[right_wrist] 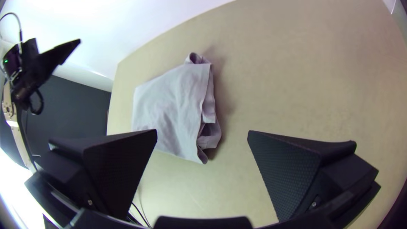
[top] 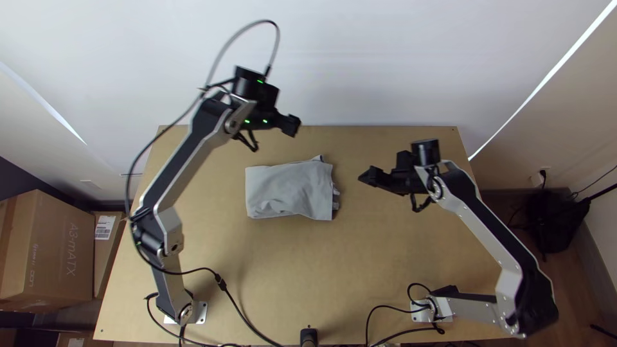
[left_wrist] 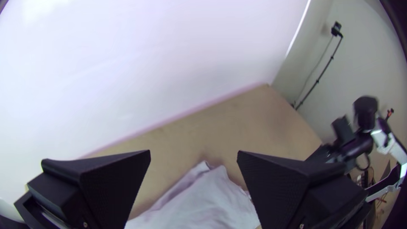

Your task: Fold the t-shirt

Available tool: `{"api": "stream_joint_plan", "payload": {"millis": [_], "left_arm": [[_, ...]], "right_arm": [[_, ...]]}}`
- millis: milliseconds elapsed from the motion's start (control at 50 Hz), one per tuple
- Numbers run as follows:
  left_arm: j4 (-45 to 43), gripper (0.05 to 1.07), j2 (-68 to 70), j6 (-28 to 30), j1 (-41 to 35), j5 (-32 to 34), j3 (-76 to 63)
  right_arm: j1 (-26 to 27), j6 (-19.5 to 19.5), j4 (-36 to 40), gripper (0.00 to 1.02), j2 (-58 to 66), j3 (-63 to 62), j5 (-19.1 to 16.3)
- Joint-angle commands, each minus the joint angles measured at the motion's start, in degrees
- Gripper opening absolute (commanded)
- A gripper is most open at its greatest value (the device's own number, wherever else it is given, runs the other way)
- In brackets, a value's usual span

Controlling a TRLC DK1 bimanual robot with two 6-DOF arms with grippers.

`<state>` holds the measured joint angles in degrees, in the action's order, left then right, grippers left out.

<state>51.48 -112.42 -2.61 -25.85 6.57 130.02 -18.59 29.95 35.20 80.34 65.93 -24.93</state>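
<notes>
T-shirt of pale grey cloth [top: 286, 189], folded into a compact, roughly rectangular bundle, lying on the light wooden table [top: 257, 270], between the two arms and nearer its far edge than its near edge. Loose layers project unevenly along the side facing the right arm; in the right wrist view these layers gape, and one corner curls up. Shallow creases mark the upper surface. The left gripper, with wide flat black fingers [top: 292, 125], is beyond the bundle, by the table's far edge in the top view; the right gripper, of like form [top: 369, 177], is to its right, apart from the cloth. Both have their fingers spread wide, with nothing between them gripped.
</notes>
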Motion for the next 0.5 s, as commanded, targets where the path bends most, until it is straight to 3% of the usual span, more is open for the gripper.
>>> {"api": "stream_joint_plan", "payload": {"millis": [0, 480], "left_arm": [[0.3, 1.03, 6.5, -0.7, 3.7, -0.3, -0.9], [8.4, 1.03, 27.6, 0.9, 24.8, -0.5, -6.4]], "right_arm": [[-2.0, -0.5, -1.8, 0.98, 7.0, 3.8, -0.6], [-7.7, -0.2, -3.9, 0.98, 37.6, 26.7, -1.4]]}}
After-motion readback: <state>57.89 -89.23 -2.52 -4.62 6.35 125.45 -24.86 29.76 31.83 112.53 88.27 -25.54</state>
